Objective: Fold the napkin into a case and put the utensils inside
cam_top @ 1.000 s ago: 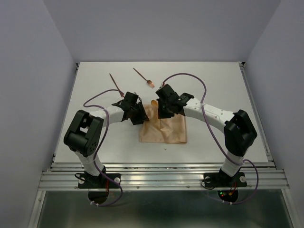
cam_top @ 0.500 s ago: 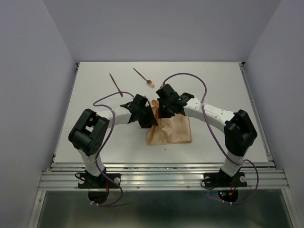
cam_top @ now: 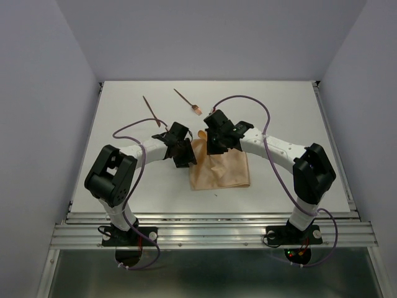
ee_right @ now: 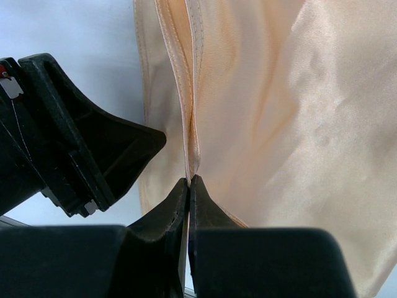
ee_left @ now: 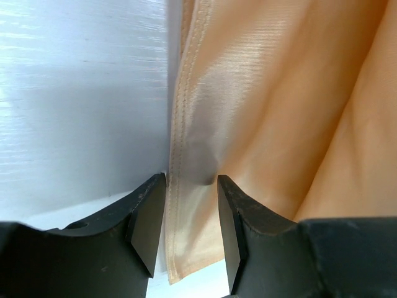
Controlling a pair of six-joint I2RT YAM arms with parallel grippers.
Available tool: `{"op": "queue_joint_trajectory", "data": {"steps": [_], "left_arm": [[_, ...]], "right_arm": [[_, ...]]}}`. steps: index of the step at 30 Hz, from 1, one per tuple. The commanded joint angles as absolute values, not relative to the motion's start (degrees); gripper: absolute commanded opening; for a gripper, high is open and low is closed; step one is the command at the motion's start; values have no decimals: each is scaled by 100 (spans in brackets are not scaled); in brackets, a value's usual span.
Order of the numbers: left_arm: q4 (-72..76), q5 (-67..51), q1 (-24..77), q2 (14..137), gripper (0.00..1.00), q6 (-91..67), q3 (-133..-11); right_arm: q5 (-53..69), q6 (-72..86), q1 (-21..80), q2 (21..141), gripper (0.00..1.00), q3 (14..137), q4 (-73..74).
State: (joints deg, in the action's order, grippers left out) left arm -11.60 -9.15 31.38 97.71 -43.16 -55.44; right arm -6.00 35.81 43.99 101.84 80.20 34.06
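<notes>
Tan napkin (ee_right: 279,124) in right claw (ee_right: 189,180)

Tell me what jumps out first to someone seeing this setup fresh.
The creased peach-tan fabric napkin lies at mid-table, with the right gripper pinched shut on its hemmed far edge and the left gripper open astride the left hem. Farther back, two thin reddish-brown stick utensils lie untouched on the white table.

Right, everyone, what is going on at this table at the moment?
Two robot arms are working on a tan napkin. The right end effector is pinched shut on its hemmed edge; the left end effector stands open astride another stretch of hem. The two utensils lie untouched farther back on the table.
</notes>
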Motion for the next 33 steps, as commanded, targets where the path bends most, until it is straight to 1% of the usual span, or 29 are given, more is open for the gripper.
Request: {"op": "queue_joint_trajectory", "data": {"steps": [1,3,6,9,13,27,33], "left_arm": [[-1441,-493,3103,9457,49,-4254,-5599],[-1398,-518,3094,9475,48,-4263,-5555],[-1240,-703,3067,9580,40,-4263,-5476],[-1073,-852,3067,9694,28,-4289,-5397],[-984,-914,3067,9773,19,-4289,-5361],[-809,-1081,3067,9791,18,-4271,-5291],[-914,-845,3067,9712,18,-4228,-5317]], "right_arm": [[-607,3577,4421,10143,1,8253,3191],[-589,3551,4421,10143,1,8253,3190],[-571,3525,4421,10143,1,8305,3155],[-554,3489,4482,10195,1,8437,3155],[-554,3454,4535,10353,1,8674,3225],[-290,3428,4764,11056,1,9421,3243],[-299,3437,4816,11101,1,9396,3252]]}}
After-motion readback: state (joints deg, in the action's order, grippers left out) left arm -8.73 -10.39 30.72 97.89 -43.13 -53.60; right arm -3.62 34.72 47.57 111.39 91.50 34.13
